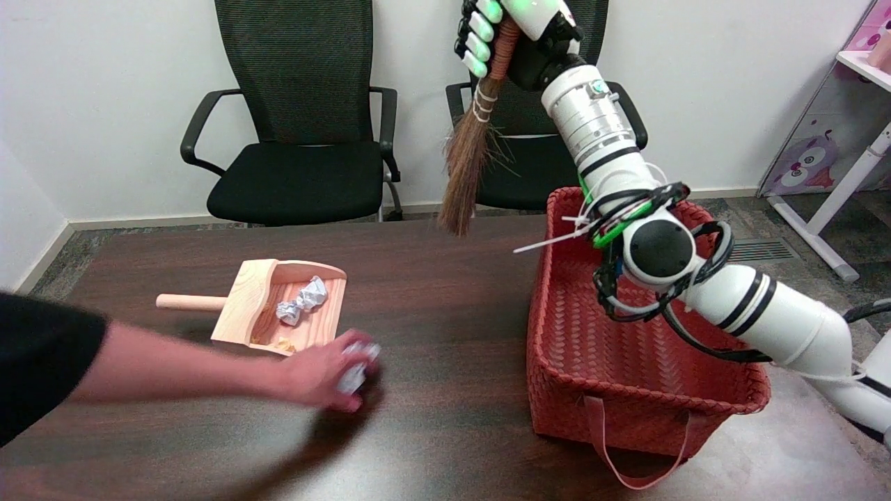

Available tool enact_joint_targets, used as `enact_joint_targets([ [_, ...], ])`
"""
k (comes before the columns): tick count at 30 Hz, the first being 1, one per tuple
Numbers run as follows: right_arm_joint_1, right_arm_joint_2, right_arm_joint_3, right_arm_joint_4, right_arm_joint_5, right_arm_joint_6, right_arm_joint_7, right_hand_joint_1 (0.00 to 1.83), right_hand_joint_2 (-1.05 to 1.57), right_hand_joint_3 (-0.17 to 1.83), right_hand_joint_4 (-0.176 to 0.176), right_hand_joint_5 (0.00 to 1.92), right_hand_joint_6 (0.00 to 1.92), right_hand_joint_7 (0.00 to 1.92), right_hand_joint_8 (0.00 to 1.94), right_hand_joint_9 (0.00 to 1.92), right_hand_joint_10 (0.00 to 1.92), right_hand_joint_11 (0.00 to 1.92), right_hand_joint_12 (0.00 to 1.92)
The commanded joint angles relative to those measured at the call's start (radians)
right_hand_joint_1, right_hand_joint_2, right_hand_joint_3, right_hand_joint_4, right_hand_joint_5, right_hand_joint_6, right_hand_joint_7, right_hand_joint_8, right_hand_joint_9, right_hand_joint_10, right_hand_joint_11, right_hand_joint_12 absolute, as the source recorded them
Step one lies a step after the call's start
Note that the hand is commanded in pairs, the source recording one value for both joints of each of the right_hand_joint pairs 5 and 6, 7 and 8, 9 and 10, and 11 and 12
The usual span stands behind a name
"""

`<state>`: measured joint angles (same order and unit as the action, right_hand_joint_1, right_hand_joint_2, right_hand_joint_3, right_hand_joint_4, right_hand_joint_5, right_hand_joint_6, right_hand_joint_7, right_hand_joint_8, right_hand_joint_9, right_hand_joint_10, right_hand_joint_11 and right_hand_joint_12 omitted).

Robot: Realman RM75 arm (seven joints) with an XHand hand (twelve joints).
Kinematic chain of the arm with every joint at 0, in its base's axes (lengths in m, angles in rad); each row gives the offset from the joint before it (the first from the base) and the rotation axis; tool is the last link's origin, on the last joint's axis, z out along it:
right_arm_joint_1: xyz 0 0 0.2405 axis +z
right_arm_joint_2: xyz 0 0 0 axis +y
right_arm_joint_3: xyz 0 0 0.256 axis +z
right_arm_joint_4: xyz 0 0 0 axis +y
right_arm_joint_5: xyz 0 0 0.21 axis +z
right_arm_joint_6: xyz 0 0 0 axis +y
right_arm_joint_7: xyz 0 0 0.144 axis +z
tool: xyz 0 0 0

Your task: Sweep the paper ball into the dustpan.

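A dark wooden table (pixel 445 306) is seen spanning the view, with two black office chairs (pixel 299 118) set behind it against a white wall. A red woven basket (pixel 626 362) is stood on the table's right part, and the white right arm (pixel 696 264) is raised across and above it. At the top of the view the right hand (pixel 508 31) is held high, its fingers wrapped around the handle of a small straw broom (pixel 470 153), whose bristles are hung downward in the air, well above the tabletop. From the left edge a person's arm (pixel 174 372) in a black sleeve is stretched over the table. A wooden dustpan (pixel 240 306) is laid left of centre, its round handle pointed left. Two crumpled paper balls (pixel 301 301) are seen inside the dustpan. Just in front of the pan's open edge, another paper ball (pixel 356 369) is covered by the person's hand (pixel 324 376) on the tabletop.
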<state>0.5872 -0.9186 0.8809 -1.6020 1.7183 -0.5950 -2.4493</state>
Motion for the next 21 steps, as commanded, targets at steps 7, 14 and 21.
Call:
enact_joint_targets([
  [7, -0.073, 0.145, -0.044, 0.013, 0.276, -0.131, 0.082, 0.79, 1.51, 1.83, 0.021, 1.92, 1.92, 1.92, 1.92, 1.92, 1.92, 1.92, 1.92],
  [14, -0.097, 0.252, -0.043, 0.082, 0.312, 0.013, 0.063, 0.8, 1.57, 1.83, 0.021, 1.92, 1.92, 1.92, 1.92, 1.92, 1.92, 1.92, 1.92],
  [21, 0.015, 0.294, -0.063, 0.119, 0.205, 0.252, -0.024, 0.85, 1.57, 1.83, 0.023, 1.92, 1.92, 1.92, 1.92, 1.92, 1.92, 1.92, 1.92],
])
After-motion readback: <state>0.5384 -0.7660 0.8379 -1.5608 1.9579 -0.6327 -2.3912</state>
